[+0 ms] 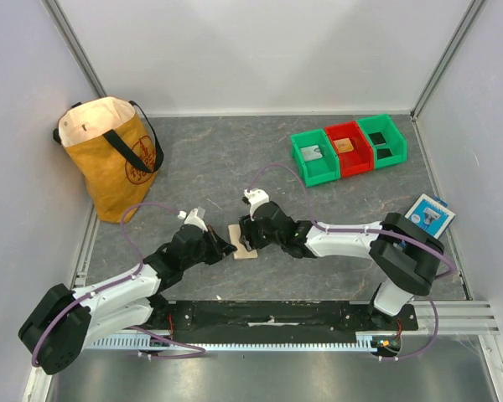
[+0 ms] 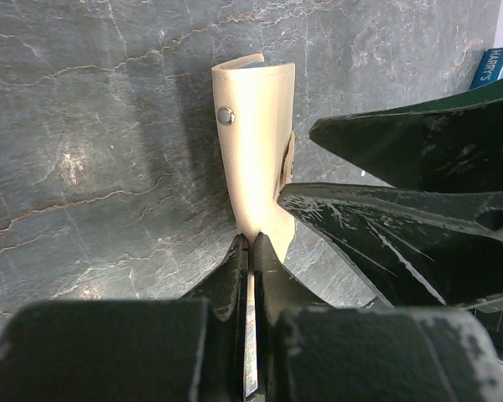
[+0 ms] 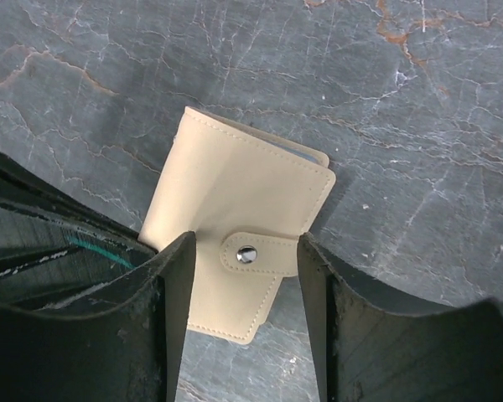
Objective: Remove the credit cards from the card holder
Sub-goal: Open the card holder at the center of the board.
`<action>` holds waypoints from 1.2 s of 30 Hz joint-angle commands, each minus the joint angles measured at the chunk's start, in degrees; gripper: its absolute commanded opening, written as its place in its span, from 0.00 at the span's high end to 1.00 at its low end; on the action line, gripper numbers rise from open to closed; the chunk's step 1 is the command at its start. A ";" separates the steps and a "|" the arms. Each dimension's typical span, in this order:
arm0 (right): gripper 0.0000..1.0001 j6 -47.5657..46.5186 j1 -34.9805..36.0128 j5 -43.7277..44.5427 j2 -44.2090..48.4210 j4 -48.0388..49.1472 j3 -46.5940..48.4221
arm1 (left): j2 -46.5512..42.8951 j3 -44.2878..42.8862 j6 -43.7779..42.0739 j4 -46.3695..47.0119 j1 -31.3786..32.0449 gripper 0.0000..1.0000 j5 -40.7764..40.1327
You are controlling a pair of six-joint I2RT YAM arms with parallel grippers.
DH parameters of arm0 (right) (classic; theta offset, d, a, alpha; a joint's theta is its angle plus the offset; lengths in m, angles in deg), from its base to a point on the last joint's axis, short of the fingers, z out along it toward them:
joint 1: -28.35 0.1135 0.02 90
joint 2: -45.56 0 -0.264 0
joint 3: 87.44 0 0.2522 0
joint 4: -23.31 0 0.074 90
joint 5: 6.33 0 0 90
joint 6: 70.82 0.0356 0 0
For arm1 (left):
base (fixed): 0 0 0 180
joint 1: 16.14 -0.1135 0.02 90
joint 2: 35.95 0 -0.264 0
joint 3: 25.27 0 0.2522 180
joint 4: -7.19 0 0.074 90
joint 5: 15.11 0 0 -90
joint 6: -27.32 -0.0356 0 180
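Left gripper (image 2: 250,244) is clenching the holder (image 2: 256,142) near the table's (image 1: 218,167) front edge; right gripper (image 3: 245,248) is straddling the tab (image 3: 267,254), jaws apart. Yanking it risks pulling the holder free.

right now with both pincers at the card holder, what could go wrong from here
1. The left pincer is shut on only a thin edge of the card holder, so a tug from the other side may slip it free.
2. The right pincer stands open astride the snap tab, which is fastened. Closing there could press the tab flat or drag the card holder instead of unsnapping it.
3. Both pincers crowd the same end and might knock together.
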 commanded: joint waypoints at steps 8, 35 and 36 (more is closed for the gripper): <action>0.51 -0.96 2.03 5.67 -5.21 -1.61 4.92 | -1.70 0.67 -1.79 2.76 0.27 0.98 -0.24; 1.00 -1.93 3.26 24.65 -0.29 -13.39 2.29 | -5.13 1.64 -1.97 -0.58 0.27 0.98 -1.39; 1.00 -2.19 3.26 23.78 0.23 -13.05 2.03 | -5.22 1.64 -2.05 -0.67 0.27 0.98 -1.47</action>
